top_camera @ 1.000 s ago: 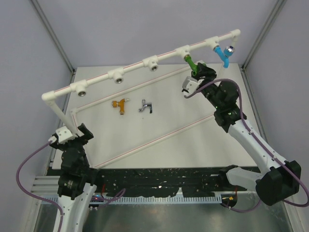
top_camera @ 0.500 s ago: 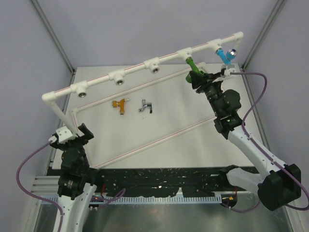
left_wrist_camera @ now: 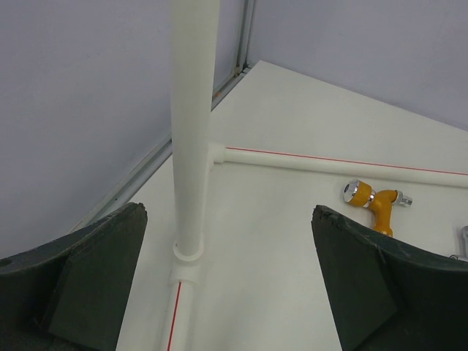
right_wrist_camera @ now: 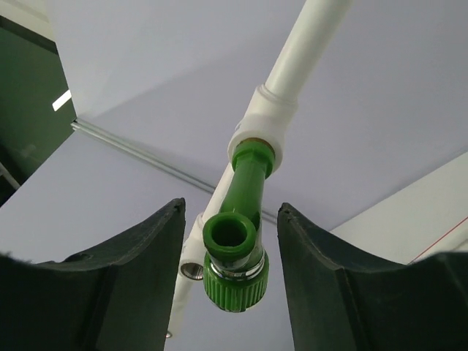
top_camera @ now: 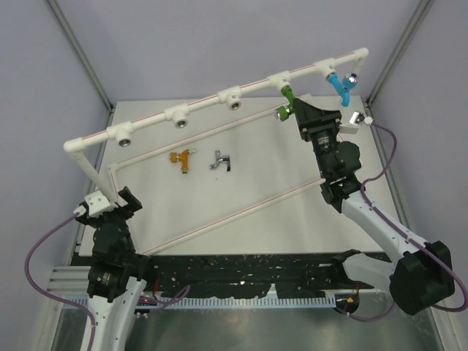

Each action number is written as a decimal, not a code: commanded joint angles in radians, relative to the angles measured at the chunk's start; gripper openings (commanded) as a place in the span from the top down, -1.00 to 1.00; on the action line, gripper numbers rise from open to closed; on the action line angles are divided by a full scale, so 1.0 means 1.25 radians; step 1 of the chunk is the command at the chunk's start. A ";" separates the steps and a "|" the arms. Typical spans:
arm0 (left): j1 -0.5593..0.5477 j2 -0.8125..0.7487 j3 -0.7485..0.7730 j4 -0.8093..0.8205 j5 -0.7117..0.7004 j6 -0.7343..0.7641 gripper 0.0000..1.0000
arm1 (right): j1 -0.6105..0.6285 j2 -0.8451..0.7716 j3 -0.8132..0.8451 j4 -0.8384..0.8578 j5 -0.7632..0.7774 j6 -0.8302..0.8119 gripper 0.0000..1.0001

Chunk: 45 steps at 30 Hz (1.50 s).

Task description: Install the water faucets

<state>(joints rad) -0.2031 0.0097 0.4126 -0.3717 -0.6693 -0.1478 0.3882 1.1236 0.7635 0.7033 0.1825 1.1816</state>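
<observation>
The green faucet point(top_camera: 287, 97) hangs screwed into a socket of the white pipe frame point(top_camera: 197, 106); in the right wrist view the green faucet point(right_wrist_camera: 238, 248) sits between my open jaws, a gap on each side. My right gripper point(top_camera: 292, 112) point(right_wrist_camera: 230, 216) is open around it. The blue faucet point(top_camera: 338, 85) hangs from the socket to its right. The orange-gold faucet point(top_camera: 180, 158) point(left_wrist_camera: 373, 202) and the silver faucet point(top_camera: 220, 160) lie on the table. My left gripper point(top_camera: 112, 205) point(left_wrist_camera: 227, 219) is open and empty beside the frame's upright post point(left_wrist_camera: 194, 146).
Three empty round sockets point(top_camera: 178, 117) line the frame's top bar to the left of the green faucet. The frame's base pipes point(top_camera: 241, 208) lie across the table. Grey enclosure walls and metal posts point(top_camera: 80, 58) surround the table.
My right wrist has rolled around at the green faucet, its white camera swinging from the left side to the right. The left arm has not moved.
</observation>
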 commanded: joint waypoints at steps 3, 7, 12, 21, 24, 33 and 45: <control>-0.002 -0.133 0.001 0.020 0.004 0.004 -0.99 | -0.011 -0.103 -0.023 0.057 0.067 -0.190 -0.57; -0.002 -0.133 0.003 0.019 0.003 0.003 -0.99 | -0.021 -0.167 -0.049 0.016 0.053 -0.390 -0.73; -0.002 -0.133 0.003 0.018 0.004 0.002 -0.99 | -0.021 -0.252 -0.022 -0.144 -0.032 -0.864 -0.93; -0.002 -0.135 0.004 0.016 0.005 0.002 -0.99 | -0.015 -0.267 0.149 -0.447 -0.232 -1.534 -0.96; -0.003 -0.133 0.004 0.016 0.005 0.003 -0.99 | -0.005 -0.249 0.187 -0.529 -0.253 -1.734 -0.96; -0.002 -0.132 0.004 0.018 0.008 0.002 -0.99 | 0.077 -0.204 0.240 -0.647 -0.221 -2.144 -0.96; -0.002 -0.131 0.003 0.019 0.008 0.003 -0.99 | 0.121 -0.088 0.238 -0.513 -0.155 -2.251 -0.81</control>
<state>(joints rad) -0.2031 0.0097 0.4126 -0.3725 -0.6617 -0.1478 0.5320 0.9848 1.0367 -0.0780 -0.0628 -1.5455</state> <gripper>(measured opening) 0.994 0.924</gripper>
